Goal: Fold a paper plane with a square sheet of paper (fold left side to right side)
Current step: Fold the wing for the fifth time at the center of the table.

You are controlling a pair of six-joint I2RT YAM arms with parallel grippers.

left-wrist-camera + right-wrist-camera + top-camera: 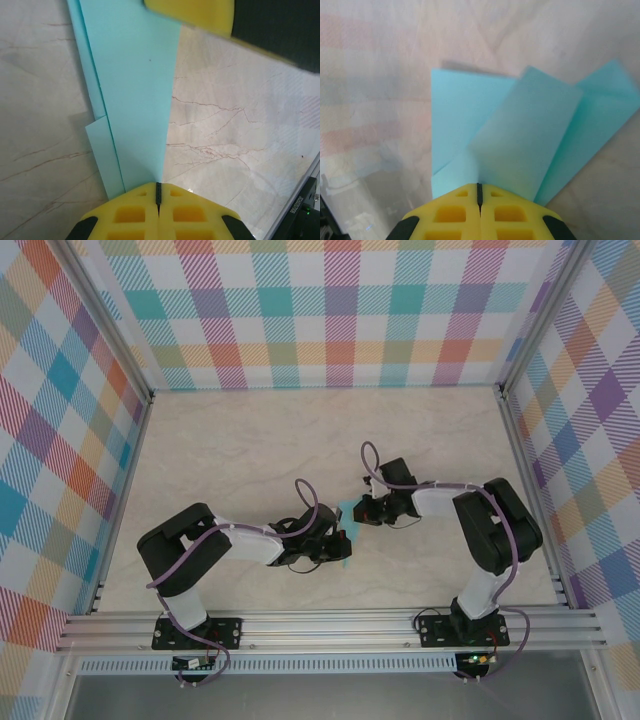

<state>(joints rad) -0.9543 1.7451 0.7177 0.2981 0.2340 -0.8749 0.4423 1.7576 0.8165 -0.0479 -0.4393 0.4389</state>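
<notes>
Two clenched grippers are meeting mid-frame in the top view, both pinching the thin light turquoise sheet of paper (346,506). The left gripper (159,186) is clamping its narrow layered end, and the right gripper (479,187) is nipping overlapping flaps. Several creases are showing, so the folding is looking only partway done.

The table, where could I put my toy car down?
The far half of the table is bare, right up to the checked back wall. The near middle is crowded: the left gripper and right gripper both pinch the turquoise paper there.
</notes>
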